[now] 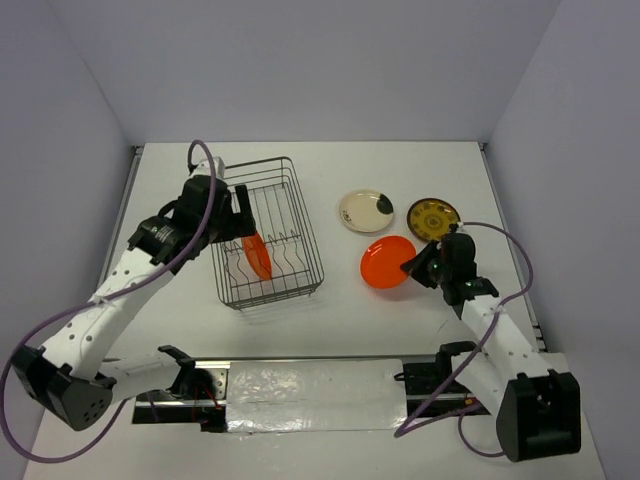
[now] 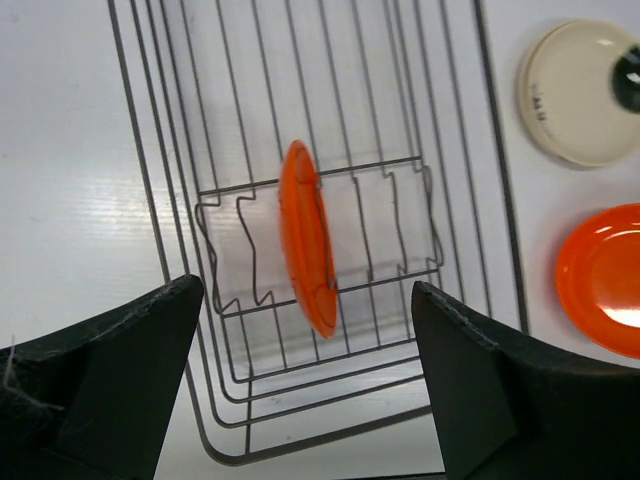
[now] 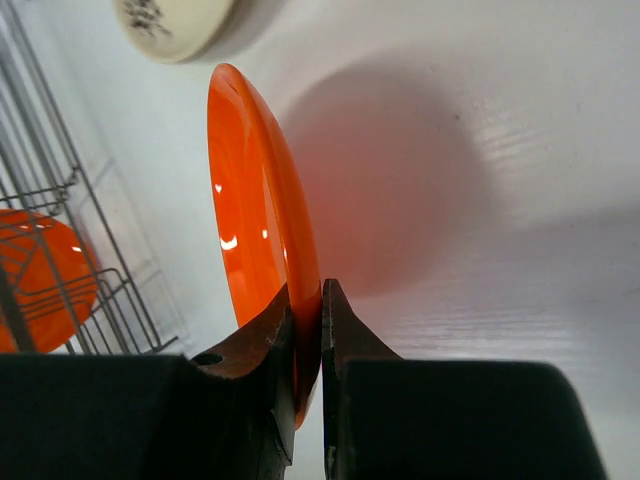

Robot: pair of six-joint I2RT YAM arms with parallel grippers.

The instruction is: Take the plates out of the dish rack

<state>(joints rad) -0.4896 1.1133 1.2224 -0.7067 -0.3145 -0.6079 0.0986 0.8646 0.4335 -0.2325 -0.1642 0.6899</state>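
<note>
Left wrist view: the left end effector (image 1: 243, 222) is hanging open over the dish rack (image 1: 304, 215), the racked plate (image 2: 308, 240) standing edgewise directly beneath, faces toward its jaws; right of the rack, the right end effector (image 3: 322, 300), itself out of view, is pinching an orange plate (image 3: 250, 200).

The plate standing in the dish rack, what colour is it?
That plate is plain orange-red; the left wrist view shows it best.

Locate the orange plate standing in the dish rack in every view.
Top external: racked orange plate, left of centre, upright in the dish rack.
Left wrist: racked orange plate at centre, edge-on.
Right wrist: racked orange plate at lower left.
Shared landmark: the cream plate.
</note>
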